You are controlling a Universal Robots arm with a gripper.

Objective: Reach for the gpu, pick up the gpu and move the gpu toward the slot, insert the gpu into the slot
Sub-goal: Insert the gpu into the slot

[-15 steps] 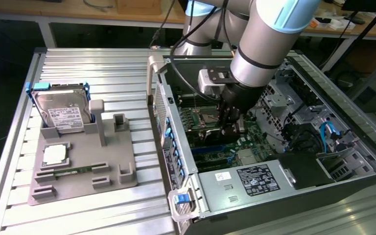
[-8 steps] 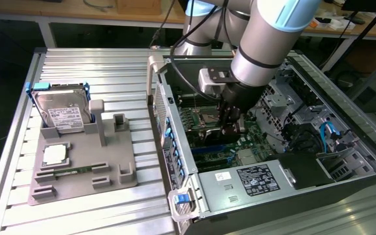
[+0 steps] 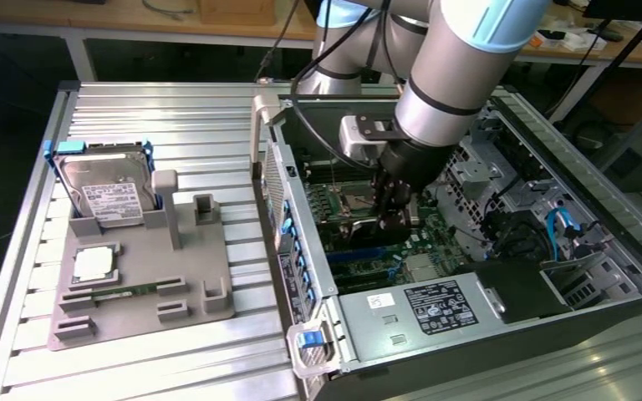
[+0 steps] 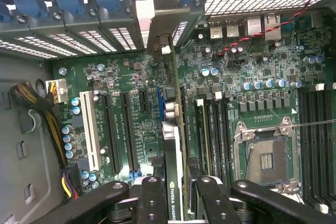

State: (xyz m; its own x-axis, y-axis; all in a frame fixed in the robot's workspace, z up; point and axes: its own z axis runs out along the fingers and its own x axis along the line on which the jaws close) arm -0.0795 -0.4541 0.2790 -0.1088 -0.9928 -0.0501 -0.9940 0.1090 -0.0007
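Slatted aluminium surface was seen carrying an open PC case. To the exterior view's left of the case a grey fixture tray was set, with a hard drive stood in it. The UR arm was angled down into the case, over the green motherboard.

The gpu was seen edge-on in the wrist view, upright, lined up along the blue slot. Its silver bracket was up against the case's rear wall. The card was placed between the black expansion slots and the black memory slots beside the CPU socket.

The end effector was pinched on the gpu's top edge, with fingers on either side of the card. Whether the edge connector was already in the slot or just above it could not be told.

Judged: insertion step in hand, task late.

For it to be done well:
- The card would need to be held upright and parallel to the slot.
- The bracket would need to be lined up with the rear opening.
- Force would be best applied straight down and evenly along the card. Any tilt would likely jam one end.
- The card is thin, so side load from the fingers would be best avoided.
- Capacitors were sited near the slot line, so a skewed card could clip them.
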